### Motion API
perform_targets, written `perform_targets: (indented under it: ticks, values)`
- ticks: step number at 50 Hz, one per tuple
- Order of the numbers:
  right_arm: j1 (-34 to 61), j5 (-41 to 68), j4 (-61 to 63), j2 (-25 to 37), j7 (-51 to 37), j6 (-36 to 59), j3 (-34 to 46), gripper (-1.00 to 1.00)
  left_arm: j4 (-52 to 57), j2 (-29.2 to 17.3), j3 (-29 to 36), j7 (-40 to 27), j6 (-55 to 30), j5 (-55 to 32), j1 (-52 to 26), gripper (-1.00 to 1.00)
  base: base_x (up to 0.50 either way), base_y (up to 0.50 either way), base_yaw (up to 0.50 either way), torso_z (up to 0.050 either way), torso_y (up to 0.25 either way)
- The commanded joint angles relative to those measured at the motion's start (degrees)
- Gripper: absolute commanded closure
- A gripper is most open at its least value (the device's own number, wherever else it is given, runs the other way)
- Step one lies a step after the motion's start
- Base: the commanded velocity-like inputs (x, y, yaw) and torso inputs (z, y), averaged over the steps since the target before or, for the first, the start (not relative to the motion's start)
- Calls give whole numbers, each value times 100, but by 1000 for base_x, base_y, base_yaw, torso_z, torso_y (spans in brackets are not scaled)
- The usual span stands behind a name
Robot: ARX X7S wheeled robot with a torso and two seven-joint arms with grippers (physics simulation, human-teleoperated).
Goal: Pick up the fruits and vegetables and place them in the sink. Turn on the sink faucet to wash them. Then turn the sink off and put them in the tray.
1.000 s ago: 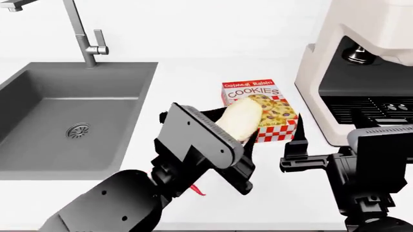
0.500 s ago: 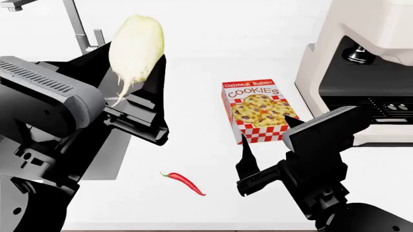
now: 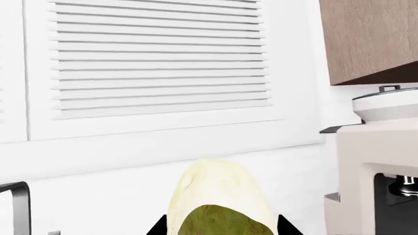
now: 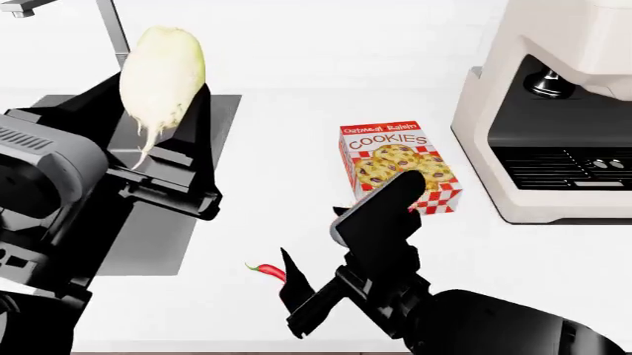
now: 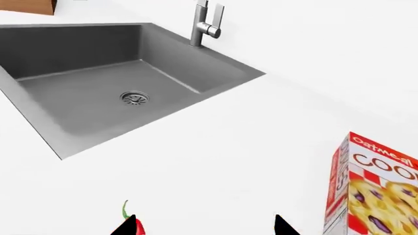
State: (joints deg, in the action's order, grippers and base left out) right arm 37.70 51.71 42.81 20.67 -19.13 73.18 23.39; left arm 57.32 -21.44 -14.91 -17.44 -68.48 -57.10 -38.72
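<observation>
My left gripper (image 4: 163, 129) is shut on the pale cream root vegetable (image 4: 161, 70) and holds it upright, high over the right part of the dark grey sink (image 4: 223, 111). In the left wrist view the root vegetable (image 3: 219, 196) fills the space between the jaws of the left gripper (image 3: 222, 229). The red chili pepper (image 4: 265, 271) lies on the counter, partly behind my right gripper (image 4: 306, 285). In the right wrist view the right gripper (image 5: 205, 226) is open, and the chili (image 5: 136, 224) lies at one fingertip. The faucet (image 5: 205, 22) stands behind the sink (image 5: 78, 88).
A checkered cookie box (image 4: 397, 166) lies on the counter right of the sink, also close to the right gripper (image 5: 375, 191). A cream coffee machine (image 4: 553, 111) stands at the right. A corner of light-brown wood (image 5: 26, 5) beyond the sink may be the tray.
My left arm has carried the root vegetable further left over the sink. My right arm has swung left and down toward the chili, now covering part of it.
</observation>
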Motion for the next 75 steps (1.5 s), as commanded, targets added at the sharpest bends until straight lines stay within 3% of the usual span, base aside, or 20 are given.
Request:
perform_targets:
  ticks: [1, 24, 43, 44, 65, 75]
  values:
    - [-66, -194, -450, -168, 329, -482, 491, -100, -73, -107, -10, -46, 265, 42, 134, 100, 0, 0, 0, 0, 0]
    - [-99, -1007, -2114, -457, 1037, -1389, 1509, -100, -216, -242, 154, 11, 629, 208, 348, 100, 0, 0, 0, 0, 0]
    - [-239, -1261, -2998, -512, 1286, -1748, 1803, -100, -291, -316, 221, 8, 809, 248, 445, 100, 1, 1, 2, 0, 0]
    - [-245, -1254, -2997, -507, 1284, -1739, 1806, 100, -292, -319, 222, 4, 814, 244, 447, 100, 0, 0, 3, 0, 0]
    - [-182, -847, -2369, -346, 985, -1172, 1609, 100, -347, -371, 248, -121, 874, 134, 392, 100, 1, 0, 0, 0, 0]
    - [23, -373, -1672, -274, 550, -711, 1038, 100, -344, -401, 261, -159, 927, 119, 432, 100, -1, -1, -1, 0, 0]
